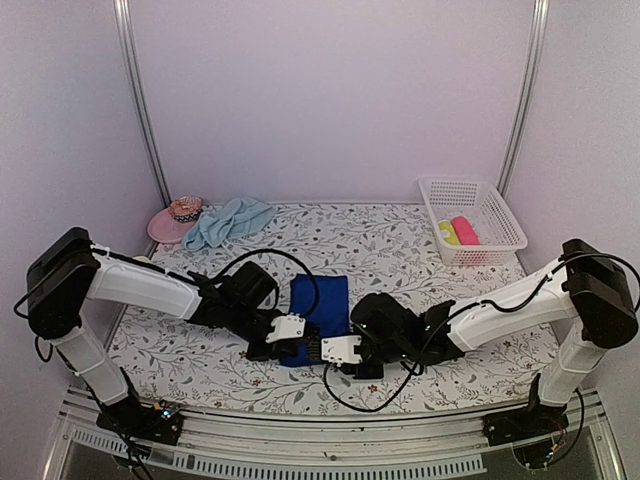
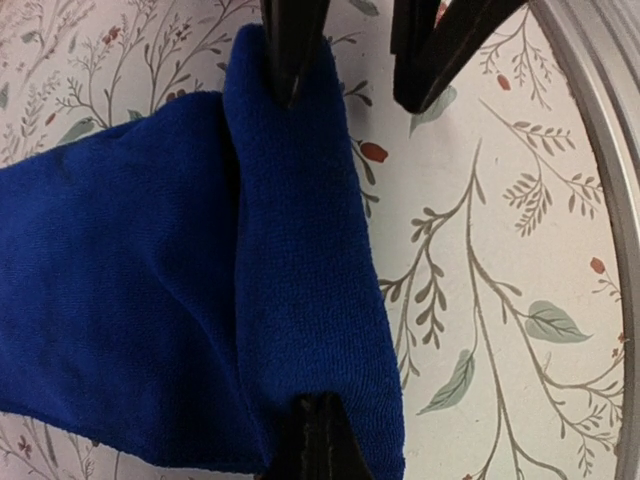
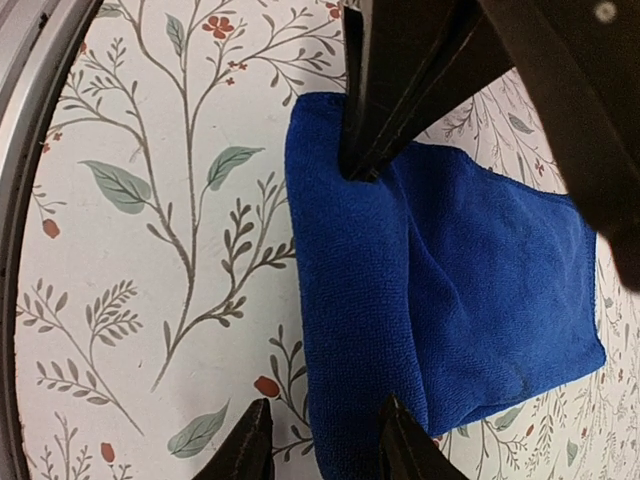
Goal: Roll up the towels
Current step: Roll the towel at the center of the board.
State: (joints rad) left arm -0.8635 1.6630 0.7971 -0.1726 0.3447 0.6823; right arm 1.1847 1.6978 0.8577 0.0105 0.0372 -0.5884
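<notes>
Royal blue towel (image 1: pixel 320 300) lies at 6 o'clock on the table (image 1: pixel 400 250), its near edge folded over. Left gripper (image 2: pixel 315 440) is pinched tight on that fold; right gripper (image 3: pixel 323 415) straddles it, jaws narrowly apart. Aqua towel (image 1: pixel 230 222) sits crumpled at 11 o'clock.

Two towels: royal blue towel (image 1: pixel 322 298), aqua towel (image 1: pixel 230 220). One pink plate (image 1: pixel 175 222). One white basket (image 1: pixel 505 213) holding two rolls (image 1: pixel 465 232).

- I see the deep royal blue plain cloth towel (image 1: pixel 332 298) lying flat at the front middle of the counter (image 1: pixel 400 250), with its near edge turned over into a thick, soft fold.
- The pale aqua cloth towel (image 1: pixel 228 220) lies crumpled and unrolled at the far left.
</notes>
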